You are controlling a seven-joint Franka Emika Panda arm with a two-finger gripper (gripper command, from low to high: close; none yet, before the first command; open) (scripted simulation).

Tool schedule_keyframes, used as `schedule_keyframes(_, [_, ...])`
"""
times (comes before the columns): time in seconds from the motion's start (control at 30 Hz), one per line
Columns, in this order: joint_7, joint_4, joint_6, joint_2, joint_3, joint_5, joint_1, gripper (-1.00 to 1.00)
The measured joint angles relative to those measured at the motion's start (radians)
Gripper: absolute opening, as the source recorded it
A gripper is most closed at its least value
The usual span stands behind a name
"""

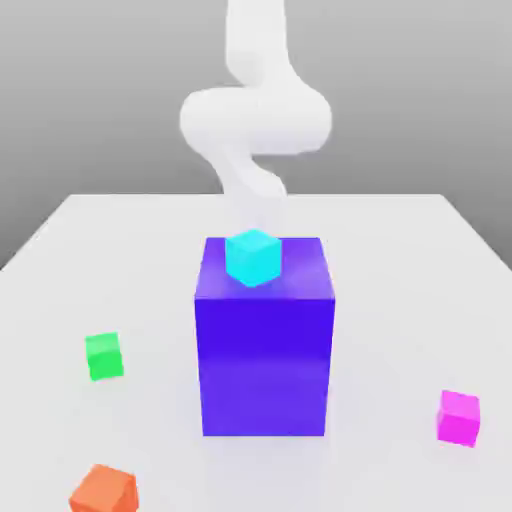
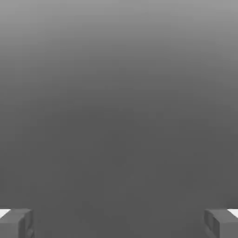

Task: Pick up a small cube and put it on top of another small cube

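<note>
Exterior view: you see a white counter (image 1: 400, 260) with a tall blue-purple block (image 1: 265, 350) standing upright at its centre. A cyan cube (image 1: 251, 256) sits on the block's top face, near the front edge. The white robot arm (image 1: 255, 120) rises behind the block, curving above it.

The small magenta cube (image 1: 459, 417) rests on the counter toward the exterior view's right, well apart from the block. The small green cube (image 1: 103, 356) rests on the counter toward the exterior view's left, also clear of the block. The two lie on opposite sides of the block, far from each other. An orange cube (image 1: 103, 489) lies near the green one, closer to the camera.

Hand view: you see the end effector (image 2: 119, 223) with its two grey fingertips (image 2: 16, 223) spread fully apart, holding nothing; only a plain grey background lies between them.
</note>
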Motion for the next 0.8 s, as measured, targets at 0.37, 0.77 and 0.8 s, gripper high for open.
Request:
schedule_keyframes(0.37, [-0.291, -0.093, 0.179, 0.405, 0.052, 0.048, 0.204, 0.0])
schedule_keyframes(0.77, [-0.499, -0.194, 0.373, 0.841, 0.147, -0.047, 0.383, 0.0])
schedule_keyframes(0.8, [-0.507, -0.202, 0.389, 0.878, 0.148, -0.068, 0.397, 0.0])
